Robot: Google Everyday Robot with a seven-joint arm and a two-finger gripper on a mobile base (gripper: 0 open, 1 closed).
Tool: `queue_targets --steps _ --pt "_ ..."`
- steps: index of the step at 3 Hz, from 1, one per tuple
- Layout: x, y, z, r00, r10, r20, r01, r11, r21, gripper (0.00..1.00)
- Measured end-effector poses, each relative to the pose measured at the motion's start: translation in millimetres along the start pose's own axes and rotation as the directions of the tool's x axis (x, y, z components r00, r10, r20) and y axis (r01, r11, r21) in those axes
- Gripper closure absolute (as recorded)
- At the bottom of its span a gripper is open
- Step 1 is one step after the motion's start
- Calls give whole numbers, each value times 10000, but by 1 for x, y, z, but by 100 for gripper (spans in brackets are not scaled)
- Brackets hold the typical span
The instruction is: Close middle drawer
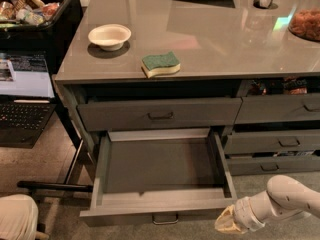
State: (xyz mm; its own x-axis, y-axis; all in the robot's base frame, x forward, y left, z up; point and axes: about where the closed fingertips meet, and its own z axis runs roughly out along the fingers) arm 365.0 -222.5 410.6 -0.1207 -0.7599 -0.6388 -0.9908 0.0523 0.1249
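The middle drawer (160, 166) stood pulled fully out, all closing left, the gripper (229, 223) just beside its front right corner, empty, whether open or closed impossible to tell.

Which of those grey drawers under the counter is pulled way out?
The wide dark grey middle drawer in the left stack: the only one with its grey box interior exposed. The robot's claw is by its front right corner.

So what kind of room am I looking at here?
Probably an office kitchenette or break area: a grey counter holds a bowl and a sponge, and a bin of snacks sits at left. The middle drawer stands open; the gripper is low beside its front corner.
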Motion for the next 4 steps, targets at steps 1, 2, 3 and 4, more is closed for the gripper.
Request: queue_targets --steps 1,2,3,4 --pt "-19 -25 10 9992 -372 147 371 9993 93 13" --pt "-19 -23 9 9992 -372 148 371 9993 93 0" --pt "-29 -43 12 9981 -547 270 541 9983 222 0" --pt "-28 -42 12 9981 -547 272 541 9983 222 0"
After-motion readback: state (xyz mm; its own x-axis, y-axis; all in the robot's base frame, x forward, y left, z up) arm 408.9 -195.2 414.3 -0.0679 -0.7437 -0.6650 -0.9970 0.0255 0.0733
